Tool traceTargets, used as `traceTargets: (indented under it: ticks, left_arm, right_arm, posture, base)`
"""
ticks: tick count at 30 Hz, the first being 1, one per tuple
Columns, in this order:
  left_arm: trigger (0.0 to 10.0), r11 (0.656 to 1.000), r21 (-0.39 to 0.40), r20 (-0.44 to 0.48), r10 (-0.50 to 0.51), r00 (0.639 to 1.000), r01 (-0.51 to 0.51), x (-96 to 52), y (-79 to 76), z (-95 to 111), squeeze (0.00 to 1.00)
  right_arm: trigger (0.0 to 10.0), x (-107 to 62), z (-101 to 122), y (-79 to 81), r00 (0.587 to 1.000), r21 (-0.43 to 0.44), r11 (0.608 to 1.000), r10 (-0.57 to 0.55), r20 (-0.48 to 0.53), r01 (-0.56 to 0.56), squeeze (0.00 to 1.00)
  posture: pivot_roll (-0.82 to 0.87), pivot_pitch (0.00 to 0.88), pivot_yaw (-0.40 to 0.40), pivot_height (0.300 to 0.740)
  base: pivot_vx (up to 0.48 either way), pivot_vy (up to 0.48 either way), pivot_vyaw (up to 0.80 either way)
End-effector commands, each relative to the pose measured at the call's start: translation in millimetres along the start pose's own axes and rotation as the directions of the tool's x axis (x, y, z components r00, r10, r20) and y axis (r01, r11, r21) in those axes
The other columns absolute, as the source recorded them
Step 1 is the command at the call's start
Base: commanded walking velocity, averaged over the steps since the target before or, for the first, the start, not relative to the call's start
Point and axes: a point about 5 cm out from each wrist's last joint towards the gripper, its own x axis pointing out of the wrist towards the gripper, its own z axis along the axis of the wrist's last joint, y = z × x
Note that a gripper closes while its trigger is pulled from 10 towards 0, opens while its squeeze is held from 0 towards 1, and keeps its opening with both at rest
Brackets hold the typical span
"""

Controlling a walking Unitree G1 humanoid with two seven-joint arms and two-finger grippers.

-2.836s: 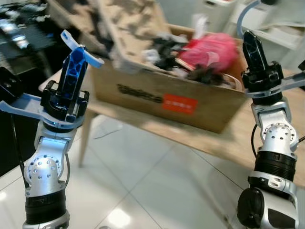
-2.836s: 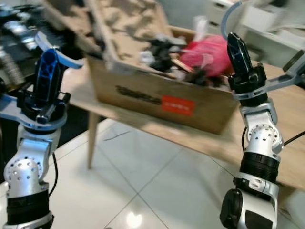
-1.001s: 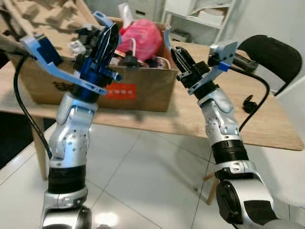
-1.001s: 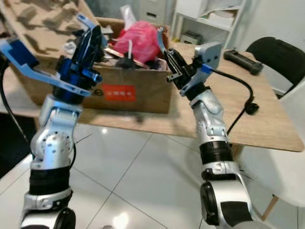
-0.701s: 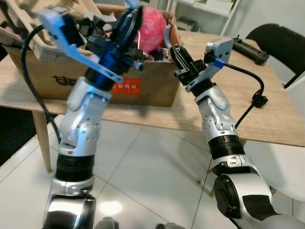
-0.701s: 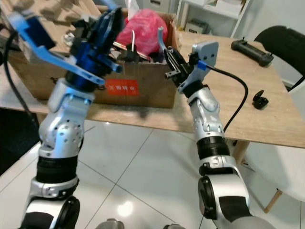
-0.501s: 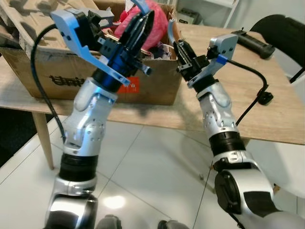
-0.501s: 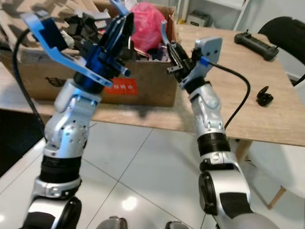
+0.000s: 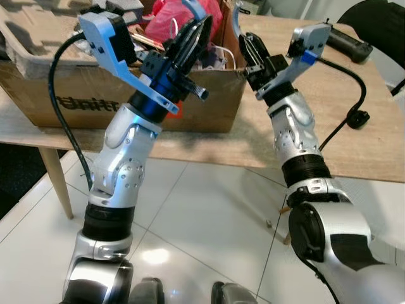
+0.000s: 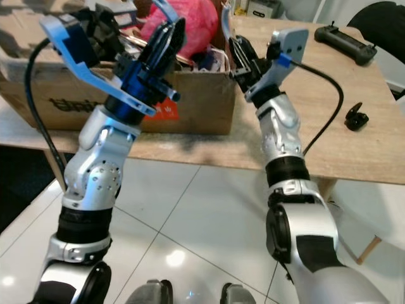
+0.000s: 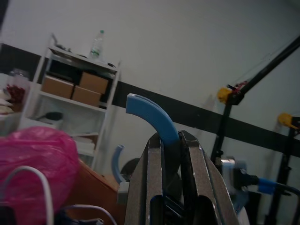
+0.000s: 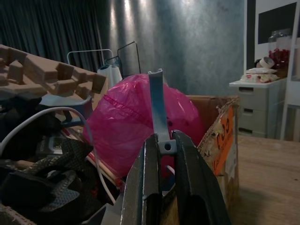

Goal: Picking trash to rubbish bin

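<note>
A cardboard box (image 9: 215,104) full of trash stands on a wooden table (image 9: 354,158). It holds a pink plastic bag (image 10: 190,16), cables, dark scraps and moulded pulp packing (image 9: 38,25). My left gripper (image 9: 201,28) is raised in front of the box's front wall, with its fingers shut and pointing up past the pink bag (image 11: 33,150). At the box's right corner my right gripper (image 9: 250,44) is also shut and holds nothing. It points over the rim at the pink bag (image 12: 131,122). A curved blue strip sticks up at each gripper's tip.
A black controller (image 9: 351,44) and a small black case (image 9: 359,119) lie on the table to the right of the box. A black chair (image 10: 386,22) stands behind the table. White tiled floor (image 9: 209,215) lies under the table's edge.
The camera has moved toward the box's right end and tilted down. Both arms now reach a little lower and closer to the box, the left gripper near the front wall's top.
</note>
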Motion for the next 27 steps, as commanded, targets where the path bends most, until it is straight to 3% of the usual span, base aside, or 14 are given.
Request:
traceTargets:
  ticks: [1,8,22,27]
  left_arm:
    - [10.0,0.999,0.032,0.025,-0.016,1.000,0.015,4.7,-2.6,6,0.00]
    - [10.0,0.998,0.054,0.075,-0.032,0.997,0.028,17.0,-6.7,24,0.00]
    - [10.0,0.998,0.053,0.070,-0.024,0.997,0.020,16.0,-7.1,21,0.00]
    - [10.0,0.998,0.053,0.065,-0.019,0.998,0.015,15.8,-7.1,20,0.00]
  right_arm:
    - [10.0,2.5,1,1.0,1.000,0.007,1.000,0.017,0.010,-0.017,0.01]
    - [10.0,14.6,16,9.8,0.991,-0.010,0.993,0.120,0.054,-0.119,0.01]
    - [10.0,28.8,52,22.0,0.949,-0.061,0.964,0.267,0.167,-0.261,0.01]
    - [10.0,33.8,55,23.1,0.954,-0.105,0.960,0.273,0.124,-0.261,0.04]
  posture:
    - [0.06,0.291,-0.005,0.740]
    - [0.06,0.295,-0.008,0.740]
    - [0.06,0.295,-0.010,0.740]
    - [0.06,0.291,-0.016,0.740]
  base:
    - [0.000,0.000,0.00]
    - [0.000,0.000,0.00]
    - [0.000,0.000,0.00]
    - [0.000,0.000,0.00]
